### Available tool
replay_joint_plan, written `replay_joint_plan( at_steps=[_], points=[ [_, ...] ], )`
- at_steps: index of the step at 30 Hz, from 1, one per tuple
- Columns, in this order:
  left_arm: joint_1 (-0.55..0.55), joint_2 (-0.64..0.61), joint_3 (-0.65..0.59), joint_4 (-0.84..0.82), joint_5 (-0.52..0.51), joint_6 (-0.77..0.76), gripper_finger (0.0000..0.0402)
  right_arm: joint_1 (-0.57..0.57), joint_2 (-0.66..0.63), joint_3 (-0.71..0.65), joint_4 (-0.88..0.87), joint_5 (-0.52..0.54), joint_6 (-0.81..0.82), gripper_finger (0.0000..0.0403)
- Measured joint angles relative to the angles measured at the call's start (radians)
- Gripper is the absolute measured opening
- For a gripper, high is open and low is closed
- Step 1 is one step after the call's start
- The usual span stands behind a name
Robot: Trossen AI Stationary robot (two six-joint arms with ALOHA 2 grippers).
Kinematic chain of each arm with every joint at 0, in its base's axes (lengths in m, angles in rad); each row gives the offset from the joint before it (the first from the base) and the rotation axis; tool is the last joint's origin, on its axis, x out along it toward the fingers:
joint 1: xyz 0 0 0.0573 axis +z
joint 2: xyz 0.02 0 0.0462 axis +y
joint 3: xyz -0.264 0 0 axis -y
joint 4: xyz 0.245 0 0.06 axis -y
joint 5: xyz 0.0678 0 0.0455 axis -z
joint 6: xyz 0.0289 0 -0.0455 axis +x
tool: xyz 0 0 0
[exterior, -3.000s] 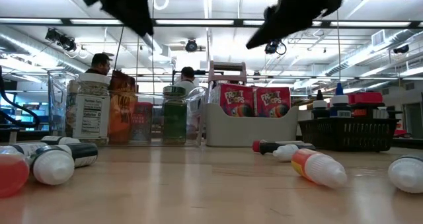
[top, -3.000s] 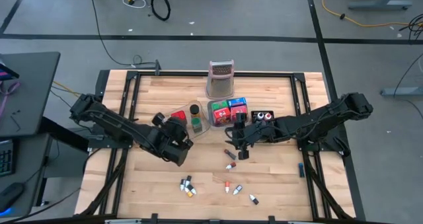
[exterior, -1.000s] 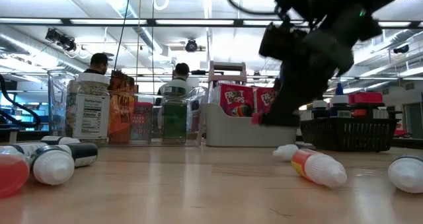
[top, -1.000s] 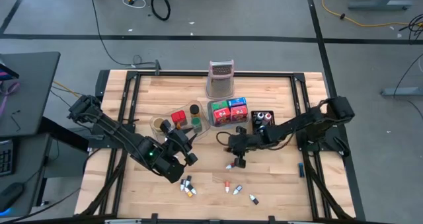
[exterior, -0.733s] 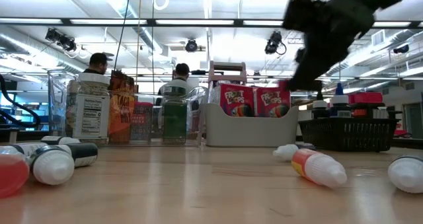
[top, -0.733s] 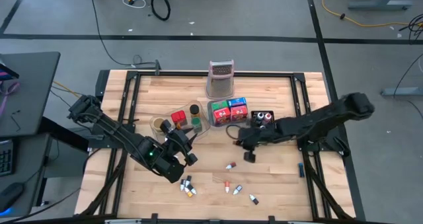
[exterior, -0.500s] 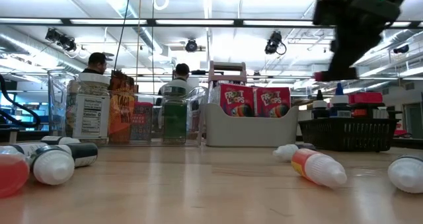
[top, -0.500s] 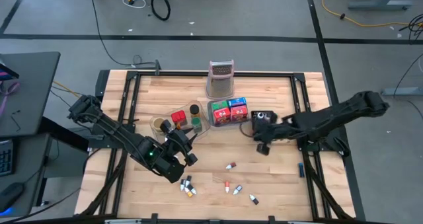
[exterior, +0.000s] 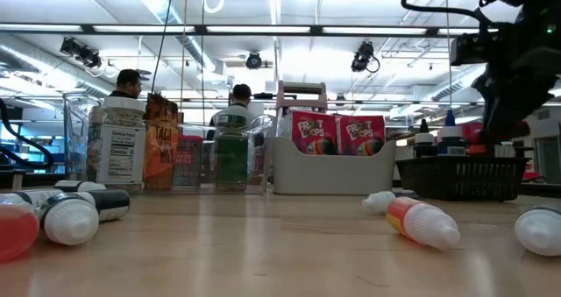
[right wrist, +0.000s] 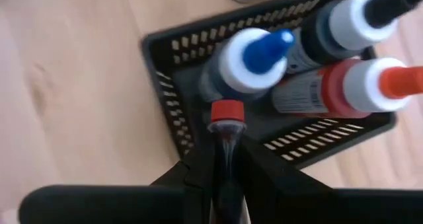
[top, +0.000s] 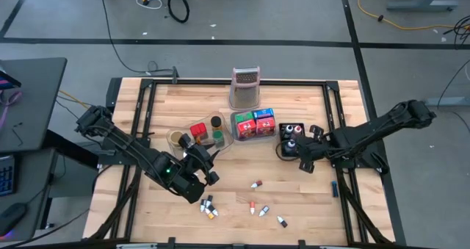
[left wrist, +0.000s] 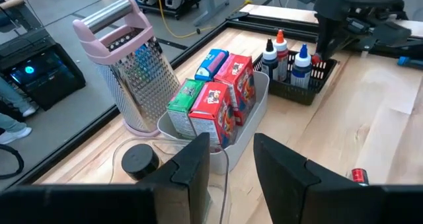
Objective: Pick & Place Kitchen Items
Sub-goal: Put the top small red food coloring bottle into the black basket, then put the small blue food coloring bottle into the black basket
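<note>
While the right claw (right wrist: pixel 225 159) pinches a red-capped bottle (right wrist: pixel 227 113) cap-down, the black basket (right wrist: pixel 173 85) lies at its twelve o'clock, directly below.

On the worktop (top: pixel 308 197), the grater (top: pixel 246 89) stands behind the tray of boxes (top: pixel 254 125). The basket of bottles (top: pixel 291 136) sits right of that tray; loose tubes (top: pixel 257 208) lie in front.

A robotics lab or workshop: a wooden table (top: pixel 220 109) in a black metal frame (top: pixel 345 109) stands on grey concrete floor with loose cables (top: pixel 178 6), under strip lights (exterior: pixel 289 30) and ceiling cameras (exterior: pixel 253 61), with people (exterior: pixel 131 84) at workstations behind.
</note>
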Motion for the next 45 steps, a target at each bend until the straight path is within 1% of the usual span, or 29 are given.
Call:
replay_joint_plan(
  at_steps=[4, 9, 12, 19, 22, 24, 26, 29, 31, 33, 34, 37, 40, 43, 45],
  points=[
    [0.0, 0.0, 0.0, 0.0, 0.0, 0.0, 0.0126, 0.0, 0.0, -0.012, 0.022, 0.065, -0.001, 0.0068],
    [0.0, 0.0, 0.0, 0.0, -0.001, 0.0, 0.0126, 0.0, 0.0, -0.012, 0.088, 0.07, -0.059, 0.0083],
    [0.0, 0.0, 0.0, 0.0, 0.0, 0.0, 0.0126, 0.0, 0.0, -0.012, 0.117, 0.041, -0.08, 0.0103],
    [0.0, 0.0, 0.0, 0.0, 0.0, 0.0, 0.0126, 0.0, 0.0, -0.012, 0.115, 0.083, -0.074, 0.0163],
    [0.0, 0.0, 0.0, 0.0, 0.0, 0.0, 0.0126, 0.0, 0.0, -0.012, 0.115, 0.065, -0.066, 0.0184],
    [0.0, 0.0, 0.0, 0.0, 0.0, 0.0, 0.0126, 0.0, 0.0, -0.012, 0.115, 0.026, -0.051, 0.0195],
    [0.0, 0.0, 0.0, 0.0, 0.0, 0.0, 0.0126, 0.0, 0.0, -0.012, 0.116, -0.035, -0.031, 0.02],
    [0.0, 0.0, 0.0, 0.0, 0.0, 0.0, 0.0126, 0.0, 0.0, -0.01, 0.119, -0.172, 0.03, 0.0203],
    [0.0, 0.0, 0.0, 0.0, 0.0, 0.0, 0.0126, 0.0, 0.0, -0.008, 0.122, -0.266, 0.045, 0.0203],
    [0.0, 0.0, 0.0, 0.0, 0.0, 0.0, 0.0126, 0.001, 0.0, -0.008, 0.123, -0.337, 0.041, 0.0203],
    [0.0, 0.0, 0.0, 0.0, 0.0, -0.001, 0.0126, 0.001, 0.0, -0.008, 0.123, -0.36, 0.032, 0.0203],
    [0.0, 0.0, 0.0, 0.0, 0.0, -0.002, 0.0126, 0.005, 0.0, -0.007, 0.121, -0.386, 0.045, 0.0204],
    [0.0, 0.0, 0.0, 0.0, 0.0, -0.003, 0.0126, 0.017, 0.0, -0.006, 0.09, -0.431, 0.143, 0.0204],
    [0.0, 0.0, 0.0, 0.0, 0.0, -0.004, 0.0126, 0.036, 0.0, -0.006, 0.023, -0.515, 0.316, 0.0204],
    [0.0, 0.0, 0.0, 0.0, 0.0, -0.004, 0.0126, 0.048, 0.0, -0.006, -0.03, -0.549, 0.426, 0.0204]
  ],
)
